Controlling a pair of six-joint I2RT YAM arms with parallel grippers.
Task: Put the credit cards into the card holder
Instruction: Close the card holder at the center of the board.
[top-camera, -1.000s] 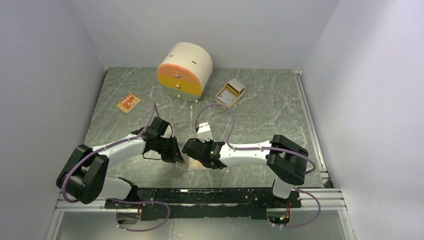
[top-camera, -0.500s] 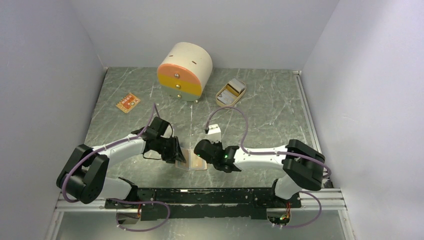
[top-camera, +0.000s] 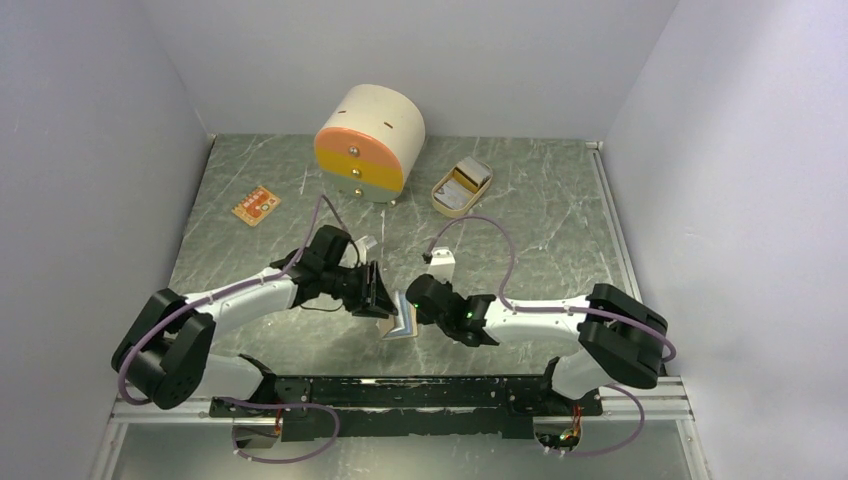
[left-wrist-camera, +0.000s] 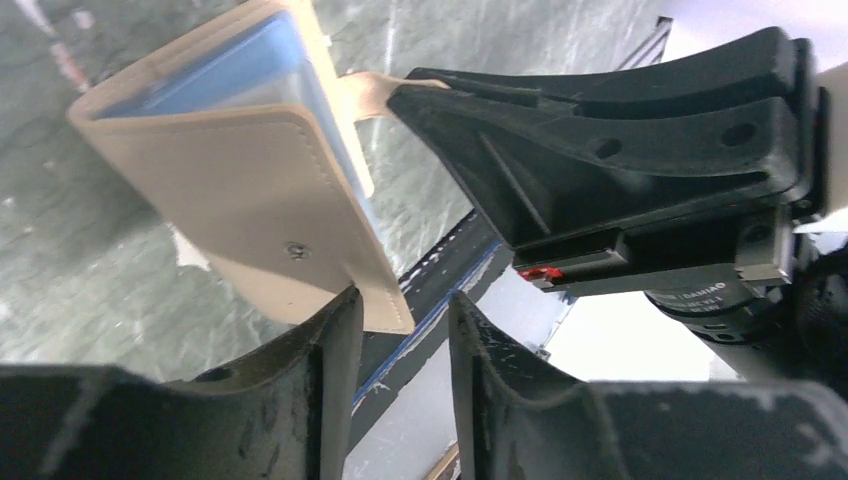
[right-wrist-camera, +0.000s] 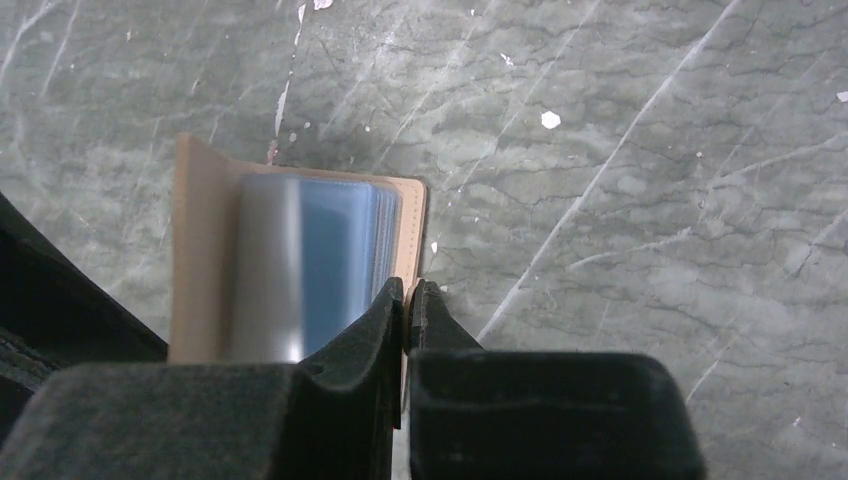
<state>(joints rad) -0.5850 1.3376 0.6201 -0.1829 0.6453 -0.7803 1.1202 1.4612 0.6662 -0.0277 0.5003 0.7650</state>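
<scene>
Tan card holder (left-wrist-camera: 230, 190): snap stud (left-wrist-camera: 293, 250) seen left wrist only.

The holder (right-wrist-camera: 196, 262) is pinched at its right edge by the right gripper (right-wrist-camera: 408, 292), jaws pressed together — clear plastic sleeves, looking blue and grey, are seen inside it, the veined grey table (right-wrist-camera: 620, 200) behind.

An even, bright, diffuse light is cast from above; only faint, soft shadows are thrown onto the bench (top-camera: 560, 200). In the right wrist view the card holder (right-wrist-camera: 205, 260) is blurred, while the bench is kept sharp. A white patch is blown out at the left wrist view's right edge.
</scene>
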